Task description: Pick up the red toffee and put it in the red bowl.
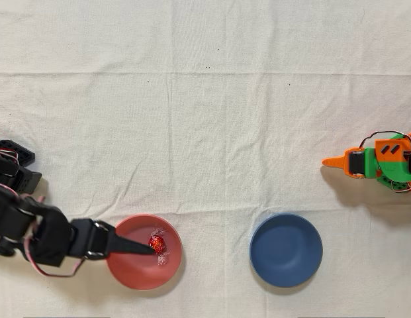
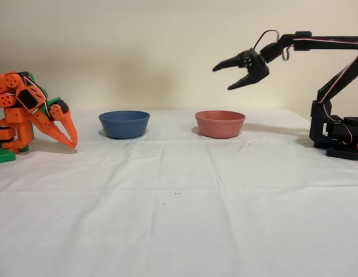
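Pincer: the black arm's pincer (image 2: 229,76) hangs in the air above the red bowl (image 2: 219,124) in the fixed view, and its two fingers are spread apart with nothing between them.
Pincer from above: in the overhead view the pincer tip (image 1: 149,248) is just right of the middle of the red bowl (image 1: 129,274), and it points to the right.
Red toffee: the red toffee (image 1: 157,244) lies inside the red bowl, in the upper right part of it in the overhead view, just beside the pincer tip. I cannot tell if they touch.
Blue bowl: the blue bowl (image 1: 286,250) stands on the desk to the right of the red bowl in the overhead view, well apart from it.
Desk: a white cloth (image 1: 205,119) with creases covers the desk.
Orange arm: it (image 2: 29,112) stands idle at the left edge of the fixed view.
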You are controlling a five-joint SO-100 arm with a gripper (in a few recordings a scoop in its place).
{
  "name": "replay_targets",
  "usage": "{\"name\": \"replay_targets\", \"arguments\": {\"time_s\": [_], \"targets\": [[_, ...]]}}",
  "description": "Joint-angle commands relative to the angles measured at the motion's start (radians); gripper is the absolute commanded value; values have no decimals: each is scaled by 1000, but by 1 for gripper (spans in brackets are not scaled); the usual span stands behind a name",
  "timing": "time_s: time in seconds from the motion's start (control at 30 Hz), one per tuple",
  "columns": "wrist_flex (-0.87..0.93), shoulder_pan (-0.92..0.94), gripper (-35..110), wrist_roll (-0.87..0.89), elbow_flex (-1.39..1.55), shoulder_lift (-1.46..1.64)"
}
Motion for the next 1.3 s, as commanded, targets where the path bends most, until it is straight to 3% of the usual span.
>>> {"name": "replay_targets", "arguments": {"time_s": [0.0,0.63,0.93,1.27], "targets": [[46,-72,33,23,20,190],[78,-385,31,123,328,586],[187,-411,29,153,511,900],[173,-410,28,319,603,910]]}}
